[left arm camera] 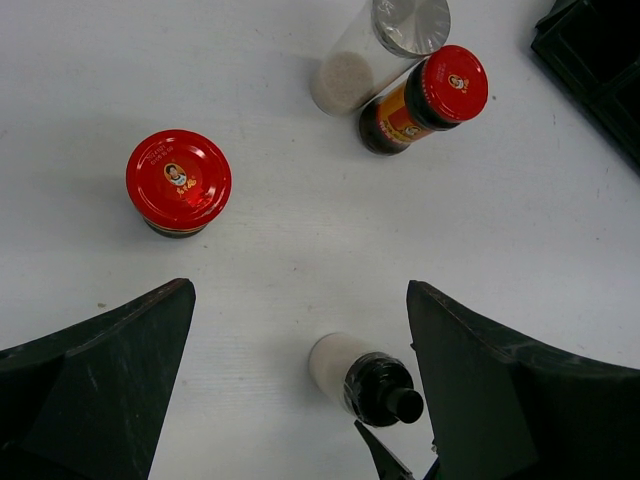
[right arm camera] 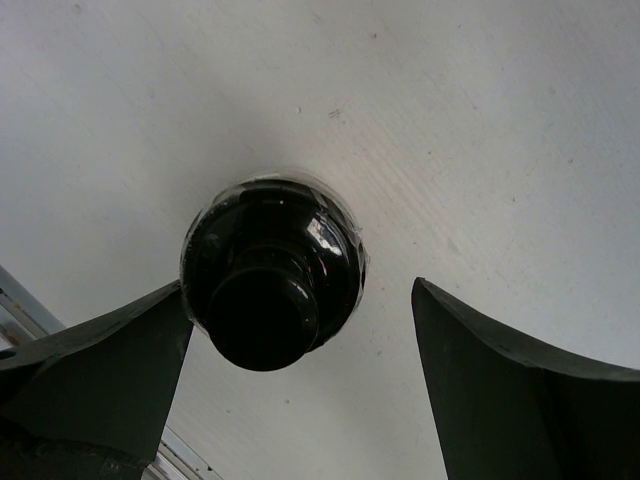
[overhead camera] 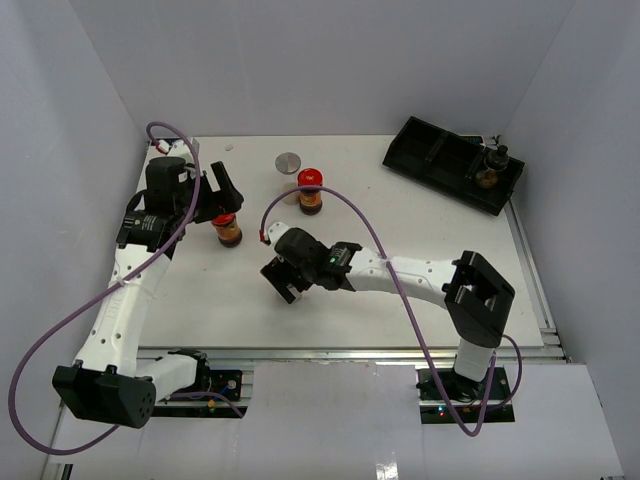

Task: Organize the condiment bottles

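Black-topped bottle [right arm camera: 270, 285] with a pale body stands upright on the white table [overhead camera: 450, 230], in the near middle part of it, and the right gripper [right arm camera: 300, 290] is placed around it with the jaws open. The bottle is close to one finger [right arm camera: 120, 370], and I cannot tell if they touch; the other finger is clearly apart from it. In the left wrist view the same bottle shows from the side and above, alone on bare table. Further back and to the left stands a red-capped jar [overhead camera: 228, 230] with dark content. Behind the middle of the table two more stand just beside each other: a red-capped bottle [overhead camera: 310, 190] with brown content and, behind it, a clear jar [overhead camera: 288, 163] with a flat grey metal lid. In the left wrist view these two seem to touch, but I cannot be sure. The left gripper [overhead camera: 222, 192] hangs over the table just behind the red-capped jar, the jaws wide open and nothing between them. At the far right corner lies a black tray [overhead camera: 425, 145], turned at an angle, and one small bottle [overhead camera: 488, 172] with a dark top stands in its right end.
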